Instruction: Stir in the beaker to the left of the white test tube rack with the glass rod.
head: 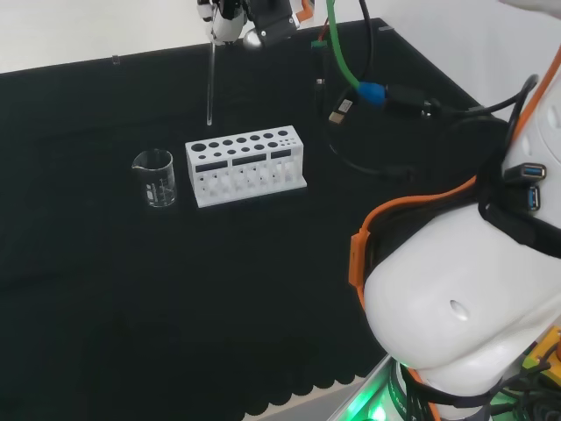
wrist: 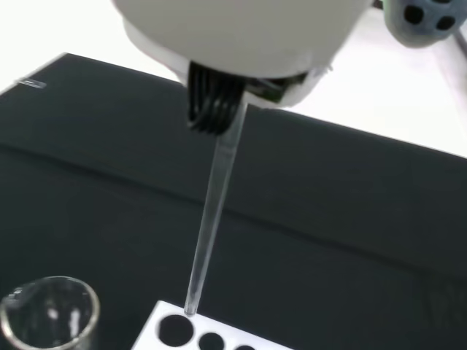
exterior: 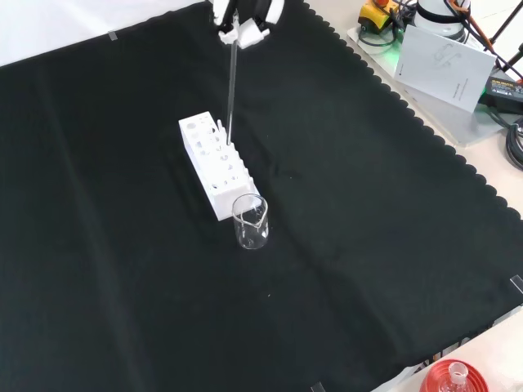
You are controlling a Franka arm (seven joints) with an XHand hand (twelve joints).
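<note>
- One glass rod (head: pixel 210 83) hung almost upright from the hand (head: pixel 230 19) at the top of the head view, the fingers pinched around its upper end
- In the front view the hand (exterior: pixel 242 24) sat at the top edge, and the rod (exterior: pixel 232 86) ran down from it to end above the white test tube rack (exterior: pixel 214 163)
- In the wrist view the rod (wrist: pixel 211 219) came out from under a black ribbed finger pad (wrist: pixel 213 102), with its tip just beside the rack's end hole (wrist: pixel 174 329)
- The beaker (head: pixel 155 178) stood on the black cloth (head: pixel 131 289) just left of the rack (head: pixel 245 165) in the head view, apart from the rod
- In the front view the beaker (exterior: pixel 251 222) stood at the rack's near end, looking clear and empty
</note>
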